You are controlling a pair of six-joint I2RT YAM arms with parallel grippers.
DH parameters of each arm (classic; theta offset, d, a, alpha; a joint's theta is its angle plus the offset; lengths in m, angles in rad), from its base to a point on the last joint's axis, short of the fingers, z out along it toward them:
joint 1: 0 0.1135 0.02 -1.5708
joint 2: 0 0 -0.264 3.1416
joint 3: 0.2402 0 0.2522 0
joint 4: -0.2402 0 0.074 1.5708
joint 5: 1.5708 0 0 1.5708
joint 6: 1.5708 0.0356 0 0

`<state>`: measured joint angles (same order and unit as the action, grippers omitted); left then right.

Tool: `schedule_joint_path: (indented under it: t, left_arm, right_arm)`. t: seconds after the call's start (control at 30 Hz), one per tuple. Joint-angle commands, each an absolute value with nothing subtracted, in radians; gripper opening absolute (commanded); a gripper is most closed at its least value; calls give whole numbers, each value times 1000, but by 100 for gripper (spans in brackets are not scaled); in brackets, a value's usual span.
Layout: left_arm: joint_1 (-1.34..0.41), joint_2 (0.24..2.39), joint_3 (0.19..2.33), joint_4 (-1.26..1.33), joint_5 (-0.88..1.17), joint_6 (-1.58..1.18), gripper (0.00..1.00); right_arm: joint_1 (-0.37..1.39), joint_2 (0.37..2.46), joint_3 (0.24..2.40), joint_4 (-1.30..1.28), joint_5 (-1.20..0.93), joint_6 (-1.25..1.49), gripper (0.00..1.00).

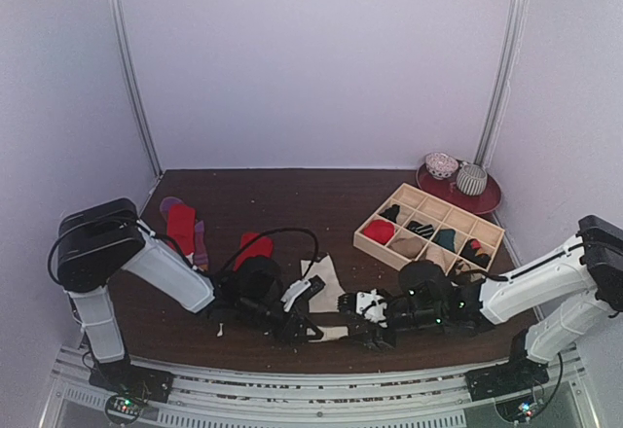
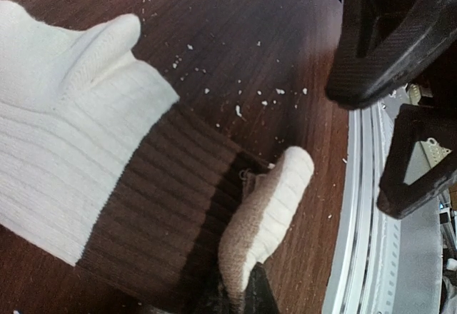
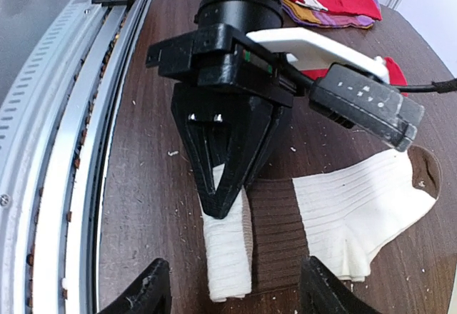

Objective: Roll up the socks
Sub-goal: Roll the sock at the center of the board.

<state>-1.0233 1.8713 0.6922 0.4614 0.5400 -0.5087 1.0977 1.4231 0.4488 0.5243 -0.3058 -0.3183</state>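
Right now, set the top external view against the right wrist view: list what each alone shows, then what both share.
Top external only: the wooden grid tray and the red plate at the far right. Right wrist only: the left gripper shut on the folded cuff of the cream sock, beside its brown band. Both: that sock, a red sock and the striped sock.
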Motion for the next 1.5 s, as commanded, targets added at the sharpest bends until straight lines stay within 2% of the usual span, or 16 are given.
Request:
schedule_joint_path:
  t: [0.0,0.37,0.53,0.73,0.97,1.33,1.47]
  left_arm:
    - [-1008,1937,650,241,506,-523,0]
    - [-994,1939,652,236,508,-510,0]
    - [-992,1942,646,239,504,-509,0]
    - [-991,1945,636,248,506,-507,0]
    - [-991,1945,635,250,499,-508,0]
    - [-989,1938,618,256,496,-515,0]
    - [-988,1936,607,263,497,-514,0]
  right_arm:
    - [1112,1487,481,496,-274,-419,61]
    - [1118,1609,502,575,-271,-363,52]
    - [1119,1650,522,614,-254,-322,43]
    - [1141,1600,524,588,-149,-366,49]
    - [1176,1472,472,570,-191,-400,50]
    - [1178,1672,545,531,-133,-394,45]
    - [1177,1707,556,522,-127,-384,41]
